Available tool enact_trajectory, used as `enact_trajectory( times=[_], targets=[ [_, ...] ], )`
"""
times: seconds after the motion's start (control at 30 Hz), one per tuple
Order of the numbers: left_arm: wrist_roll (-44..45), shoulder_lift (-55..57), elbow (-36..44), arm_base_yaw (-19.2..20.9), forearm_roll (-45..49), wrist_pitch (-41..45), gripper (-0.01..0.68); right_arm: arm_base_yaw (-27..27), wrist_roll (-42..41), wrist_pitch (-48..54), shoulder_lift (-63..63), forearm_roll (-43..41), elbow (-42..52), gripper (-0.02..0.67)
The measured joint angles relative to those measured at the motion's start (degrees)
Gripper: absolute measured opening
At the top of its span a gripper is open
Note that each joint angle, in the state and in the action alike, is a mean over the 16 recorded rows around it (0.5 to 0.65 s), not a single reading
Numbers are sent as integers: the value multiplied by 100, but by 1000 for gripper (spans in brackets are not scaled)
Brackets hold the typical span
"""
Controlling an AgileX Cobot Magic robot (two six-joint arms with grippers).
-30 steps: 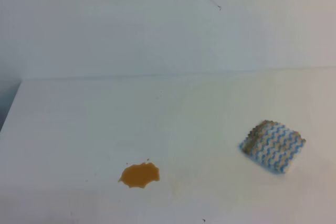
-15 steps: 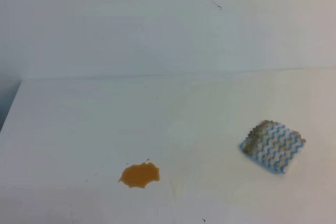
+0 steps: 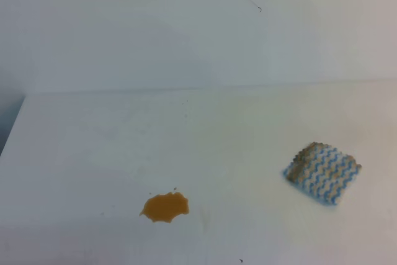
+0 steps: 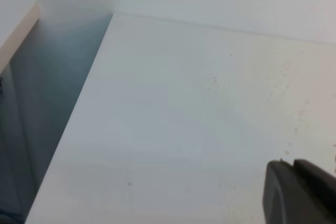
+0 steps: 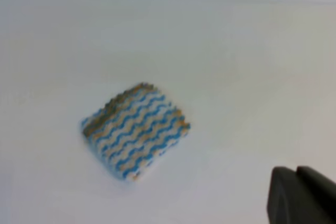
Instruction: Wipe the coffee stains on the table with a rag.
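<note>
The coffee stains [image 3: 164, 207] are one small orange-brown puddle on the white table [image 3: 205, 134], front left of centre. The rag [image 3: 322, 172], folded with blue, white and tan zigzag stripes, lies flat to the right, well apart from the puddle. It also shows in the right wrist view [image 5: 135, 129], ahead and left of my right gripper [image 5: 295, 170]. That gripper's dark fingers stand together, empty, at the bottom right corner. My left gripper [image 4: 293, 163] looks the same, shut and empty over bare table [image 4: 184, 108]. Neither gripper shows in the exterior high view.
The table's left edge [image 4: 71, 124] drops to a dark gap, with a pale ledge [image 4: 16, 24] beyond it. A white wall [image 3: 186, 29] rises behind the table's back edge.
</note>
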Motion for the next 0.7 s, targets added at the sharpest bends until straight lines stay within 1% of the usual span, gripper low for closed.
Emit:
enact_trajectory(
  times=[0.13,0.37,0.57,0.7],
  targets=[
    [0,0,0,0,0,0,0,73,-374,-52,1113,381,-340,-3],
    [0,0,0,0,0,0,0,525,-794,-504,2832,809,-780,-3],
    [0,0,0,0,0,0,0,953,-892,-950,3923,811,-1074,-3],
    [0,0,0,0,0,0,0,1134,-945,-1185,4483,687,-1209,-3]
  ],
)
